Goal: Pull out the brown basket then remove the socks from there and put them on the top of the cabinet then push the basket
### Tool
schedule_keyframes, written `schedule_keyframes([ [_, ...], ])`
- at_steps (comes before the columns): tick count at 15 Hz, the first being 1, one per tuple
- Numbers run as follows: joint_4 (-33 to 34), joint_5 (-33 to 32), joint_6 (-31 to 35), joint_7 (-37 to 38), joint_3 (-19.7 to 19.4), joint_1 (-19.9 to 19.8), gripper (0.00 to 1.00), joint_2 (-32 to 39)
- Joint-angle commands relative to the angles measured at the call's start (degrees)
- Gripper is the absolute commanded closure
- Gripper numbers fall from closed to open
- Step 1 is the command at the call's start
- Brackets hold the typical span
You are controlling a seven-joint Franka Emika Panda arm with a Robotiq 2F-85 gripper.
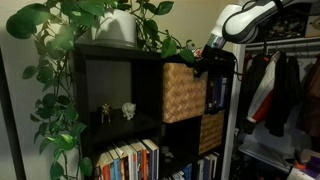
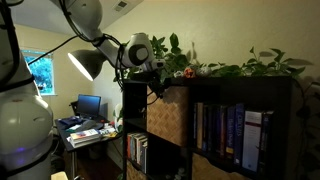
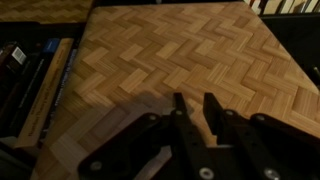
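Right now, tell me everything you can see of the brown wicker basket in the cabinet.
The brown basket is a cube-shaped bin of light tan wicker, woven in a herringbone pattern that fills the wrist view. It sits upright in an upper compartment of the dark cabinet, with books in the next compartment. The gripper is at its upper edge, jaws slightly apart with nothing between them; whether they touch it I cannot tell. No socks are visible.

Dim overall, lamp (image 2: 87, 64) glare, bright window (image 2: 40, 72), wrist pic blurry
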Motion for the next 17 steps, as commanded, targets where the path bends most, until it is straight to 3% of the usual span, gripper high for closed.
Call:
schedule_keyframes([
  [1,4.6,0.9,-13.5,-3.3,-0.8,1.2,0.42,-0.3],
  [6,9.6,0.2,-31.0,-7.1,-0.7,2.0,0.1,-1.3],
  [8,11.0,-0.1,-35.9,-8.5,-0.6,2.3,0.01,-2.0],
  [12,12.7,0.0,-41.6,-11.2,-0.7,2.9,0.0,-2.9],
  [17,12.5,-0.1,-39.9,-11.1,-0.5,2.9,0.0,-2.0],
])
